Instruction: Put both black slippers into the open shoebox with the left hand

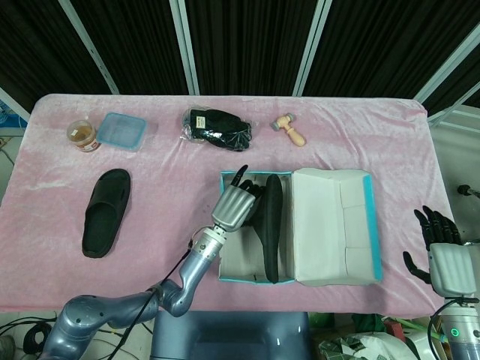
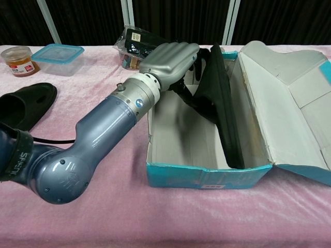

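- Pink tabletop (image 1: pixel 172 187), covered w/ cloth, carrying everything.
- Shoebox (image 1: pixel 238 262) open near front edge, lid flapped out to the right.
- Slipper in box (image 1: pixel 271 225) standing on edge against the right wall, heel toward front.
- Second slipper (image 1: pixel 106 211) flat on tabletop, well apart to the left.
- Left hand (image 1: pixel 233 206) over box's rear-left corner, fingers on slipper strap; hold vs. touch – cannot tell.
- Right hand (image 1: pixel 444 255) off tabletop at far right, fingers apart, holding nothing.
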`<state>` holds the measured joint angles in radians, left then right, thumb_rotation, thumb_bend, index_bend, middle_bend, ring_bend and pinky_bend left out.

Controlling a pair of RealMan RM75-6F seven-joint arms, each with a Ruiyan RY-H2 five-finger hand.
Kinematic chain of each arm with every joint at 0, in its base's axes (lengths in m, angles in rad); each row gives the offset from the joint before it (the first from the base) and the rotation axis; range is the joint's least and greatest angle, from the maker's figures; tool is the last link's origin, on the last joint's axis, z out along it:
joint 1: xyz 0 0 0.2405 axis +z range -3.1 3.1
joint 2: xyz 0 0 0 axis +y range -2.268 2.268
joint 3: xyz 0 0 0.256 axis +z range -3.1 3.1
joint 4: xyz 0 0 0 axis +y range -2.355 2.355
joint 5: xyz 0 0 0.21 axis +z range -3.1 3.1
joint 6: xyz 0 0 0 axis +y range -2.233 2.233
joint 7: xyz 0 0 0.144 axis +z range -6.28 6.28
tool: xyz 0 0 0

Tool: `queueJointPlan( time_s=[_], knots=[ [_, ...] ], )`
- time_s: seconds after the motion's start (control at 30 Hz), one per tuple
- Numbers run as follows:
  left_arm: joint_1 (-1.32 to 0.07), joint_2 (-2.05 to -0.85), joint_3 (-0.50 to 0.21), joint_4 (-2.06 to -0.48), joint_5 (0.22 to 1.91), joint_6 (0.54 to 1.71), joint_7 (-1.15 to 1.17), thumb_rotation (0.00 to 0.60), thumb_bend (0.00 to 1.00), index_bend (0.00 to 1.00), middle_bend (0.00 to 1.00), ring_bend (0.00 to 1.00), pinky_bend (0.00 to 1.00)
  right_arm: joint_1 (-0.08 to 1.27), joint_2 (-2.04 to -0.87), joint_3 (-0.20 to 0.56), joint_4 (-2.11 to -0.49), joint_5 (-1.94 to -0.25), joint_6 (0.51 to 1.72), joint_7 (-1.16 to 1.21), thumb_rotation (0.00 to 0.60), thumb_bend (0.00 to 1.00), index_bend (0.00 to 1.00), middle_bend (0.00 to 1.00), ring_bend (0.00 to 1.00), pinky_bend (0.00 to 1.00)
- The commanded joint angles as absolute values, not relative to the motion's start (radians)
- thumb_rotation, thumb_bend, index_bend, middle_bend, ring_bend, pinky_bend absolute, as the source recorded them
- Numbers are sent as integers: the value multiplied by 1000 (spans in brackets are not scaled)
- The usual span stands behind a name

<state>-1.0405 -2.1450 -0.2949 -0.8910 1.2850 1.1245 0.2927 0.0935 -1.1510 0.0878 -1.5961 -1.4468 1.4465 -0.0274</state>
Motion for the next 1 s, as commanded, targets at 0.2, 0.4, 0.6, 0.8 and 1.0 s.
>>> queueJointPlan(
  time_s=[0.2,0.4,0.6,0.8,1.0],
  knots=[
    [-1040,-2167,-280,-827,1306,1123,362,600,182,400,431,294,15,93,-1150,87,-1599,-1444,1444,-28,600,290,0,24,0,83],
    [-1031,-2158,-306,-862,1270,1098,425,600,81,141,245,113,0,93,-1149,86,-1600,-1446,1446,-29,600,289,0,24,0,83],
    [-1002,-2123,-329,-957,1211,1088,530,600,0,0,32,0,0,90,-1149,85,-1600,-1452,1454,-28,600,290,0,24,0,83],
    [-964,-2053,-346,-1117,1117,1073,676,600,0,0,0,0,0,90,-1149,84,-1600,-1459,1458,-27,600,290,0,24,0,83],
    [-922,-1922,-355,-1355,1010,1051,780,600,0,0,0,0,0,90,-1150,84,-1596,-1461,1459,-21,600,290,0,24,0,83]
  ],
)
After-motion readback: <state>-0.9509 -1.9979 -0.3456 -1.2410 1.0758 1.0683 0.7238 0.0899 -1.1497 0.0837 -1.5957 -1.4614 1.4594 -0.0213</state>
